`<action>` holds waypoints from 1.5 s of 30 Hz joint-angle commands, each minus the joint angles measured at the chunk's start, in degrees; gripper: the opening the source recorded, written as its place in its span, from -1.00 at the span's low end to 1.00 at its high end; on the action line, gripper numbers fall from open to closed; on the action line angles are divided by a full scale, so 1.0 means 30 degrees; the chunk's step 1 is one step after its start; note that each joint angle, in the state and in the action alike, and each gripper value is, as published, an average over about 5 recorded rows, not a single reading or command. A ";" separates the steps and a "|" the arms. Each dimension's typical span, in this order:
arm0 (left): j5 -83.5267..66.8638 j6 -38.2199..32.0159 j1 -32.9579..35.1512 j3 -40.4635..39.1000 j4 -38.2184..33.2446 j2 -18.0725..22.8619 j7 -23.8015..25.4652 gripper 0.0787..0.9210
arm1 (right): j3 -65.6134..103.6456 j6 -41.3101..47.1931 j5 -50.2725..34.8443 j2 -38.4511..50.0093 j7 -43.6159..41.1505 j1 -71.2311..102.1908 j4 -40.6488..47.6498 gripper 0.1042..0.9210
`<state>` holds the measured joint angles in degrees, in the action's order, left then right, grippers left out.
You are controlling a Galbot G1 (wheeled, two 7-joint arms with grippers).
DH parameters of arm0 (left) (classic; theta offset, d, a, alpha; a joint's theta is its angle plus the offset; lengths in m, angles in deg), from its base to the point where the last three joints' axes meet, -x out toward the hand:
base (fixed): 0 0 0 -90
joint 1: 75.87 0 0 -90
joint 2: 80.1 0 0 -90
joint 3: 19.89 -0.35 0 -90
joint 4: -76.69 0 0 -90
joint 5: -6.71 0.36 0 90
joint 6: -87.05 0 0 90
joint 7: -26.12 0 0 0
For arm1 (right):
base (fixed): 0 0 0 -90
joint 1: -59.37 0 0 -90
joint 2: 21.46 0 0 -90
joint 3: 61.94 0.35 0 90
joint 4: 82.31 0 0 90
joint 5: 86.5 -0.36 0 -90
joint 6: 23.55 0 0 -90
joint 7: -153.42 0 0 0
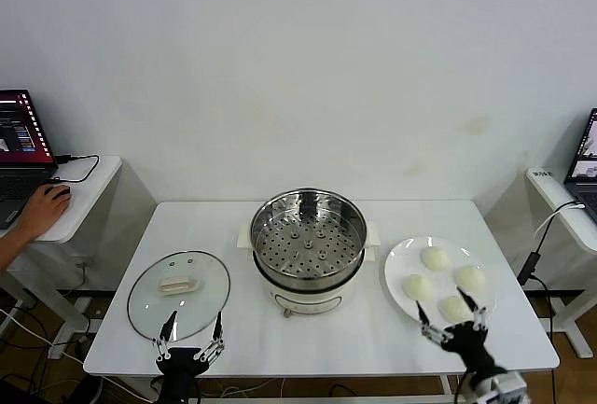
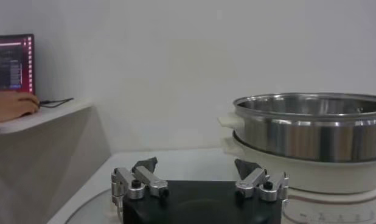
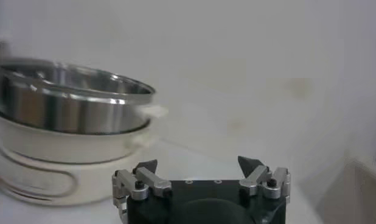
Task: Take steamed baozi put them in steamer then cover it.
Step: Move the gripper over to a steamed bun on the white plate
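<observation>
The steamer (image 1: 308, 241), a shiny steel pot with a perforated tray on a cream-white base, stands uncovered at the table's middle; it also shows in the left wrist view (image 2: 309, 131) and the right wrist view (image 3: 72, 115). Several pale baozi (image 1: 435, 258) lie on a white plate (image 1: 396, 264) to its right. The glass cover (image 1: 178, 294) with its cream handle lies flat on the table to its left. My left gripper (image 1: 191, 329) is open at the cover's near edge. My right gripper (image 1: 451, 314) is open at the plate's near edge, over the nearest baozi (image 1: 455, 308).
A side table with a laptop (image 1: 20, 143) and a person's hand (image 1: 37, 213) on a mouse stands at the far left. Another side table with a laptop (image 1: 583, 157) and cables stands at the far right. A white wall is behind.
</observation>
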<state>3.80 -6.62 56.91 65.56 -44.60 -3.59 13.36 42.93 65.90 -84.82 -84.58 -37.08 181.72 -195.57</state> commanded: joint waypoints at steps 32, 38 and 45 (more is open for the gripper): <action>0.1361 0.0477 -0.0163 0.0441 0.0264 0.0231 -0.0591 0.77 | -2.3598 -0.1186 0.6791 0.8369 -1.5934 -2.8801 1.6992 0.76; 0.1364 0.0543 -0.0213 0.0573 0.0366 0.0226 -0.0599 0.77 | -2.4842 -0.1453 0.7071 0.6467 -1.6312 -2.9637 1.9026 0.76; 0.1362 0.0545 -0.0139 0.0792 0.0408 0.0231 -0.0574 0.77 | -2.5199 -0.1403 0.7406 0.5335 -1.6462 -2.9430 2.0143 0.76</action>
<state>7.79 -4.98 56.54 68.09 -43.35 -2.87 11.64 -22.49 62.65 -63.62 -62.10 -83.23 102.12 -145.28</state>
